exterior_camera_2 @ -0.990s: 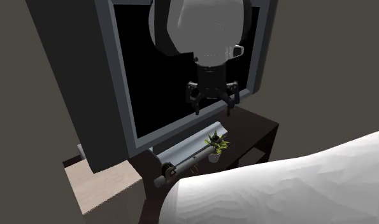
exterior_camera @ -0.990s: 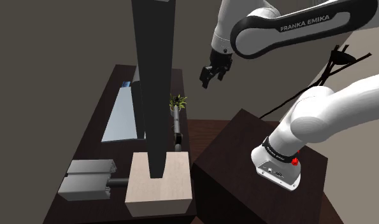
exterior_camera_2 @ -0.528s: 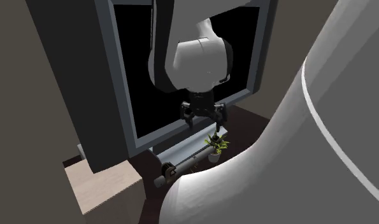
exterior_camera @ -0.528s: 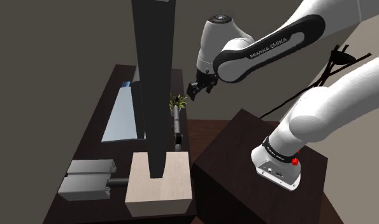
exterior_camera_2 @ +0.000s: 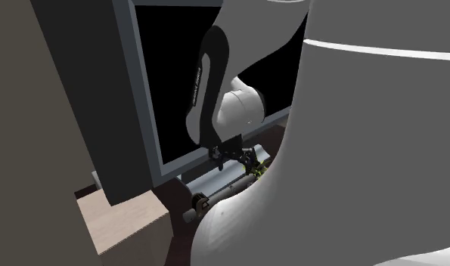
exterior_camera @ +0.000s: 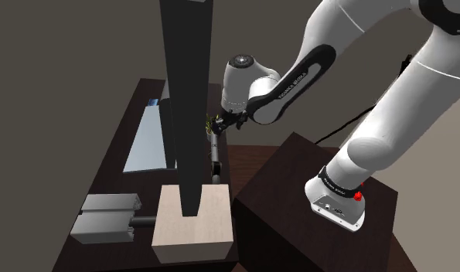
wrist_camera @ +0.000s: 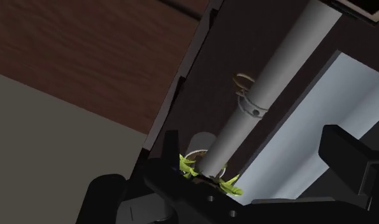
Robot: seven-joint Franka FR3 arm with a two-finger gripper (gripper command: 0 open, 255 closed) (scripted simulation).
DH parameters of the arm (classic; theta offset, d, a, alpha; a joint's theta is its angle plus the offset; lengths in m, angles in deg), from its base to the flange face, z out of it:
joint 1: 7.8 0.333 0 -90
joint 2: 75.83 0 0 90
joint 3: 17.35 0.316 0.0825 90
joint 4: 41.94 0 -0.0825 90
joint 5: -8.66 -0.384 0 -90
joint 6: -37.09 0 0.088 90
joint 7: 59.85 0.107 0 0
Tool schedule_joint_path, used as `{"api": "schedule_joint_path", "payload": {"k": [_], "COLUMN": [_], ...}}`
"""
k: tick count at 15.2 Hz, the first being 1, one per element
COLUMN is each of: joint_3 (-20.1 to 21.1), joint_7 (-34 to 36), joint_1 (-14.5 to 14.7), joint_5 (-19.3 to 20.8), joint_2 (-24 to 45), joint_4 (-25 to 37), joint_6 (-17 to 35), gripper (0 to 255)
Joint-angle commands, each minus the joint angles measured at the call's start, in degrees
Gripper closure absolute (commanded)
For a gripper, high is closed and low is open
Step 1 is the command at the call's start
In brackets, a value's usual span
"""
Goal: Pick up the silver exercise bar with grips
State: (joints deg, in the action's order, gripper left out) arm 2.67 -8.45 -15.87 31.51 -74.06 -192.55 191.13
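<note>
The silver exercise bar [exterior_camera: 215, 154] lies along the dark table's edge, in front of the big monitor. It is a long grey tube [wrist_camera: 271, 83] with a clamp ring partway along and dark grips at the end [exterior_camera_2: 199, 202]. My gripper [exterior_camera: 219, 124] hangs low over the bar's far end, just by a small potted plant [wrist_camera: 207, 177]. It is open: the two black fingers [wrist_camera: 344, 156] stand well apart with the tube running between them, neither touching it. The same gripper [exterior_camera_2: 232, 155] sits just above the bar [exterior_camera_2: 223, 187].
A tall dark monitor [exterior_camera: 185, 93] rises right beside the bar. A pale block [exterior_camera: 193, 220] and a grey device [exterior_camera: 104, 216] sit at the table's near end. A light flat panel [exterior_camera: 149, 139] lies behind the monitor. The dark stand [exterior_camera: 298, 185] is close by.
The arm has swung down and toward the shoulder view's left, bringing the gripper from high above the table to just over the bar by the plant. The bar has not moved.
</note>
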Motion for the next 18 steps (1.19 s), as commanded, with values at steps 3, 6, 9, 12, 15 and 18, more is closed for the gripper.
{"api": "schedule_joint_path", "payload": {"k": [3,6,9,12,15,18], "joint_3": [-3.7,-8.3,-11.5,-13.2,-14.9,-15.8], "joint_7": [14.9,23.4,28.8,31.0,33.2,34.3], "joint_1": [1.9,6.0,9.0,10.4,11.8,12.5], "joint_5": [15.0,22.5,26.6,28.9,31.0,32.0], "joint_2": [11.5,19.4,25.4,28.0,30.6,31.9], "joint_4": [5.9,11.0,15.5,16.7,18.1,18.8], "joint_6": [3.4,5.1,6.2,7.5,8.9,9.6], "gripper": [0,0,0,0,0,0]}}
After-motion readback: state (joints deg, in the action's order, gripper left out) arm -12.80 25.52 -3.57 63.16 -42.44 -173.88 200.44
